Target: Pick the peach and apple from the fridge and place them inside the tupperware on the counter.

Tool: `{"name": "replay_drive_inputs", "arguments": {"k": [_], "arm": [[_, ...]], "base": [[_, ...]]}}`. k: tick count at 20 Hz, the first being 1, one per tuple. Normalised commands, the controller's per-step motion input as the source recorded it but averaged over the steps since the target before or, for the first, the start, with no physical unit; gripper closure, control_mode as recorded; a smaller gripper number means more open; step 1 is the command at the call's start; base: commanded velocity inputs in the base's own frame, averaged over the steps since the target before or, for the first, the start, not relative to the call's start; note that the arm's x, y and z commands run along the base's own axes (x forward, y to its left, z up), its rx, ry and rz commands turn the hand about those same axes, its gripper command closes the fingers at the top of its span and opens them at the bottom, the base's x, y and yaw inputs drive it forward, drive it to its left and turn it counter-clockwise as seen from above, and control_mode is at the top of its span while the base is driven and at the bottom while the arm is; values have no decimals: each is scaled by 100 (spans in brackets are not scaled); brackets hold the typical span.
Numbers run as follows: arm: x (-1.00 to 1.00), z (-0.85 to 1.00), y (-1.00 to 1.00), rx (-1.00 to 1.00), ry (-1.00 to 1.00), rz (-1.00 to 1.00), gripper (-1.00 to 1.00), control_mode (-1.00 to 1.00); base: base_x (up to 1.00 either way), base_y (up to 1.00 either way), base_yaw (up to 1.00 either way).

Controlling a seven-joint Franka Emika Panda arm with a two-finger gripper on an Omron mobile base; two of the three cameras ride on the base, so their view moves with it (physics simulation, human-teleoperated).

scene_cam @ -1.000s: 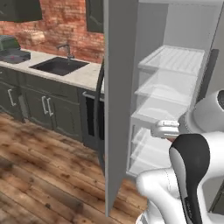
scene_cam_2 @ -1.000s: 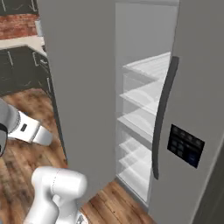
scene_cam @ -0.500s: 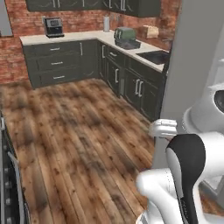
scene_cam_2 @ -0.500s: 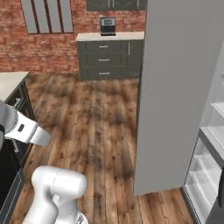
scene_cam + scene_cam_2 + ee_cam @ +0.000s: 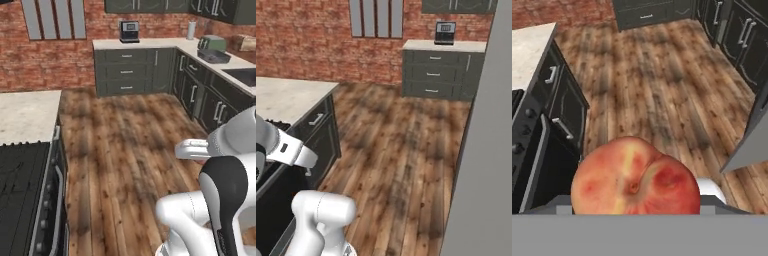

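A red and yellow peach (image 5: 635, 179) sits large at the bottom of the hand view, with my gripper (image 5: 636, 209) shut on it; the fruit hides the fingertips. The hand hangs above the wooden floor (image 5: 657, 90). The fridge's grey door (image 5: 482, 150) stands as a tall slab at the right edge of the right base view, and its lower corner (image 5: 751, 142) shows in the hand view. The dark grey tupperware (image 5: 215, 56) rests on the far right counter, in front of the green toaster (image 5: 211, 42).
A black stove and oven (image 5: 27, 195) stand close on the left beside a pale countertop (image 5: 27, 112). Dark cabinets (image 5: 132, 70) line the brick back wall, with a coffee machine (image 5: 129, 31) on top. The sink (image 5: 244, 75) lies on the right counter.
The whole picture has swung: the base has turned away from the fridge's open shelves, and the views now face the kitchen floor, the stove and the far counters.
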Motion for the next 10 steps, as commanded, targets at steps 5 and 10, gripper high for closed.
{"name": "replay_drive_inputs", "arguments": {"k": [5,10], "arm": [[0,0,0,0,0,0,100,100],[0,0,0,0,0,0,100,100]], "base": [[100,10,-32],[100,18,-76]]}}
